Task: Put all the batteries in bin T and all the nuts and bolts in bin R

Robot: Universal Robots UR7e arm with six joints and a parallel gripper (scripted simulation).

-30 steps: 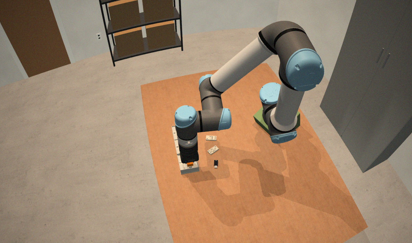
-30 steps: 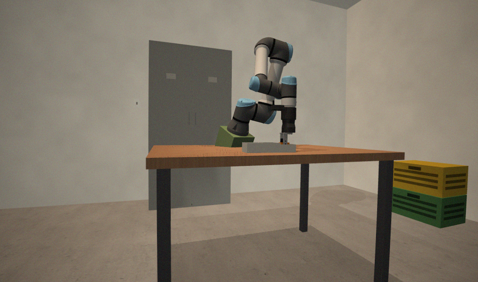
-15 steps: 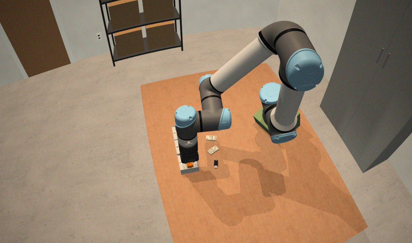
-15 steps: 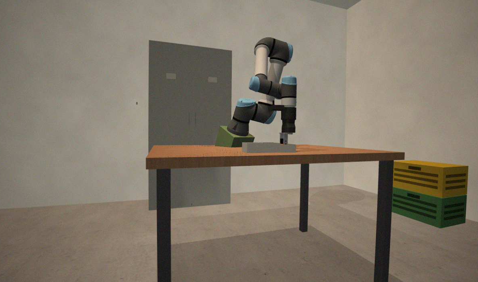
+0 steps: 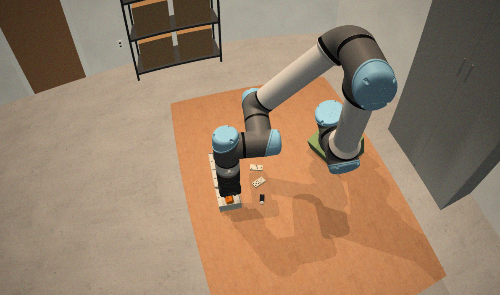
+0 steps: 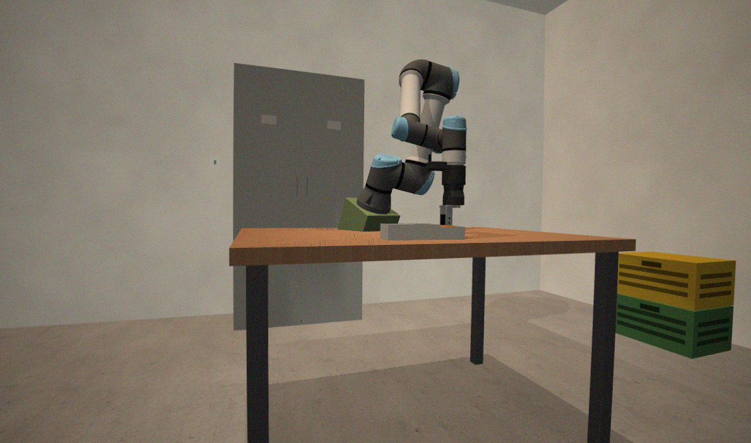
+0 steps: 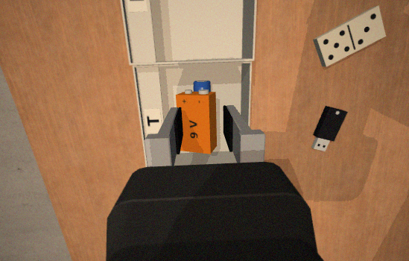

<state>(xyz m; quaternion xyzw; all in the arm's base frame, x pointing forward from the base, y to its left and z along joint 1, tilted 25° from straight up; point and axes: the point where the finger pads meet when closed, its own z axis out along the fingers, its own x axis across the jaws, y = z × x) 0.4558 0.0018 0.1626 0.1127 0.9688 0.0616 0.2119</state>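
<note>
My gripper points down over the bin marked T; fingers parted, nothing gripped, state: released. The orange 9 V battery lies in the T bin, between my black pads. A gap shows on one side of it; contact on the other side: cannot tell. Its two terminals face the divider with the next bin.

A blue item shows past the terminals, also inside the T bin, partly covered by the battery; kind not readable.

Next bin: adjoins the T bin in line. Its tag is cut off in the wrist view. A third bin follows in the same row, farther from the T bin, mostly behind my arm in the top view.

Beside the T bin, on the arm-base side: a black USB stick, flat on the table. A domino lies slantwise, farther along the row. A second domino lies beyond that one as counted from the T bin.

Well apart from the T bin: my green base block, on the same table.
</note>
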